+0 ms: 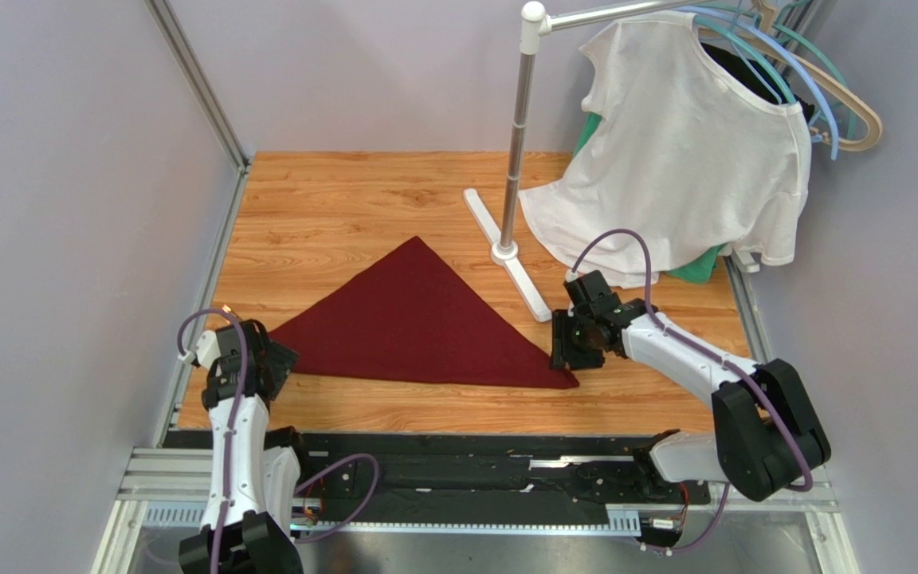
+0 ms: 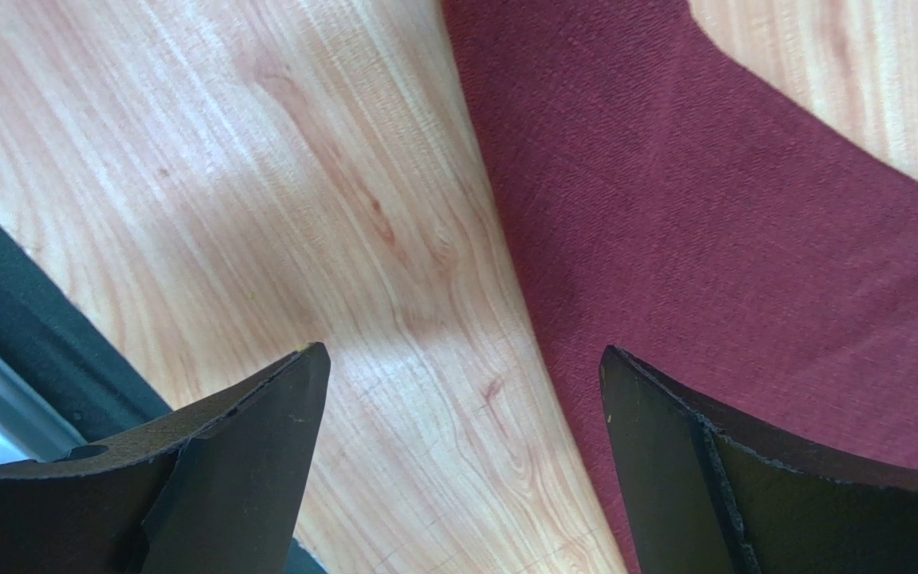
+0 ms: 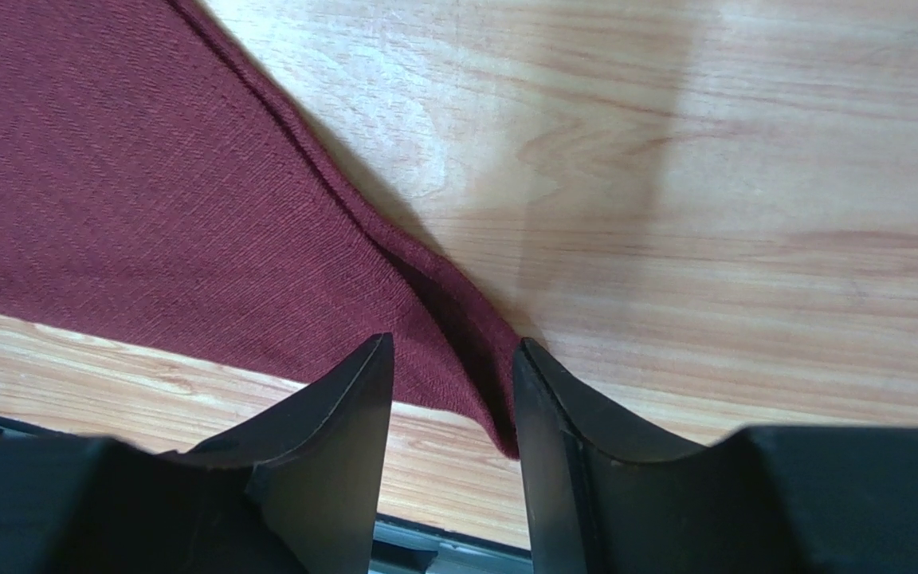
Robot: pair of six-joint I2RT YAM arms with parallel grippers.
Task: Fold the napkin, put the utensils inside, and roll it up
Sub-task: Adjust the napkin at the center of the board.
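Top external: maroon napkin (image 1: 422, 321) triangle; left gripper (image 2: 464, 365) wide-open, empty; right gripper (image 3: 453, 349) half-open astride corner.

Grey-walled booth around a pale wooden table top (image 1: 344, 203).
Plain grey walls (image 1: 69, 179) closed the left, back and right of the frame, with a metal post (image 1: 195, 78) at upper left. A white stand (image 1: 521, 144) rose at upper centre, and a white T-shirt (image 1: 679, 156) hung on hangers (image 1: 835, 102) at upper right. The light was soft and even.
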